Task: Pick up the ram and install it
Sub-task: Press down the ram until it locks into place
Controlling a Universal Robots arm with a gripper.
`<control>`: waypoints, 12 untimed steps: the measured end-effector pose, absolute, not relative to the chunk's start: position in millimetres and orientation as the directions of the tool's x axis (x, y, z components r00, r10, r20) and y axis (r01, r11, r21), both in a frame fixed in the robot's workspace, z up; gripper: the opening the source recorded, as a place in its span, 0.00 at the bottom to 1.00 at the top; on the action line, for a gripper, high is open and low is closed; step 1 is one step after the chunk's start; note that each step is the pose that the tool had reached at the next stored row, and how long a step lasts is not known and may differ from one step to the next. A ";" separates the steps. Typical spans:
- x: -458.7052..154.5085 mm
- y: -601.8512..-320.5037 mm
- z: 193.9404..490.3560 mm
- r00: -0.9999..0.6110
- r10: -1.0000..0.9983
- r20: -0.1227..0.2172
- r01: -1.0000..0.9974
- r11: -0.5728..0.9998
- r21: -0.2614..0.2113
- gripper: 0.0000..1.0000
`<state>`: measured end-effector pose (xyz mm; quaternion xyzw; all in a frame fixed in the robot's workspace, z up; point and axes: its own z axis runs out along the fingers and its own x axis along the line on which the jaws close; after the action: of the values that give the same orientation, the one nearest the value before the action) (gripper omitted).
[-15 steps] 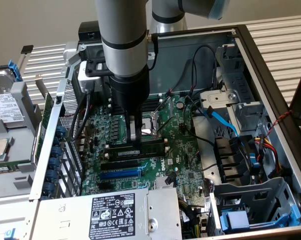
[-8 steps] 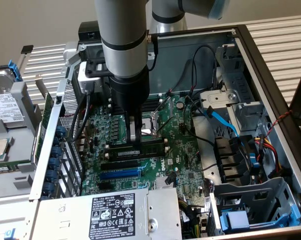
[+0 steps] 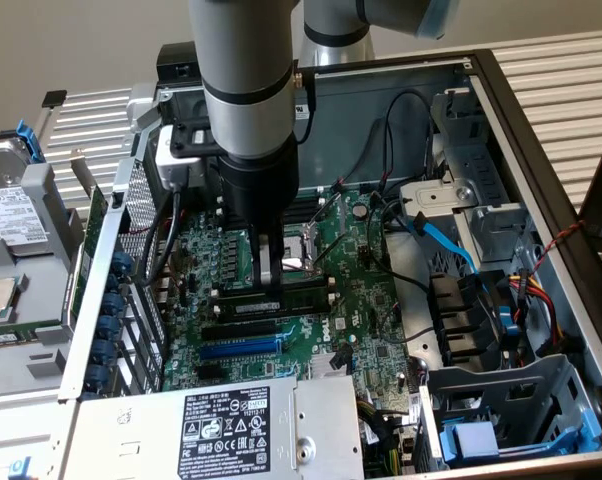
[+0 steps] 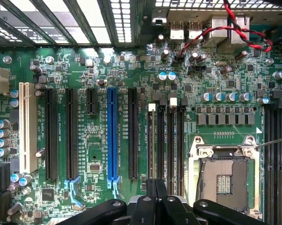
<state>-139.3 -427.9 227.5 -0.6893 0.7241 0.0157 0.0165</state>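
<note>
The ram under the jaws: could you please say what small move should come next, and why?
Probably a gentle, straight press down: the gripper, jaws shut, sits right over the ram, which lies along a black slot but may not be fully seated.

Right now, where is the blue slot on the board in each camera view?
Exterior view: the blue slot lies between the black slots and the grey power supply.
Wrist view: the blue slot runs between long black slots.
Shared landmark: the metal processor socket.
</note>
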 end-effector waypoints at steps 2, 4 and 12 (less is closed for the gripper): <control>-139.4 -427.9 227.0 -0.049 -0.998 -0.046 -0.999 0.049 0.000 0.12; -139.5 -428.0 226.7 -0.049 -0.998 -0.046 -0.999 0.049 0.000 0.12; -139.5 -427.9 227.6 -0.049 -0.998 -0.048 -0.999 0.049 0.000 0.12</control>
<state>-139.5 -427.9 227.6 -0.6893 0.7241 0.0163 0.0175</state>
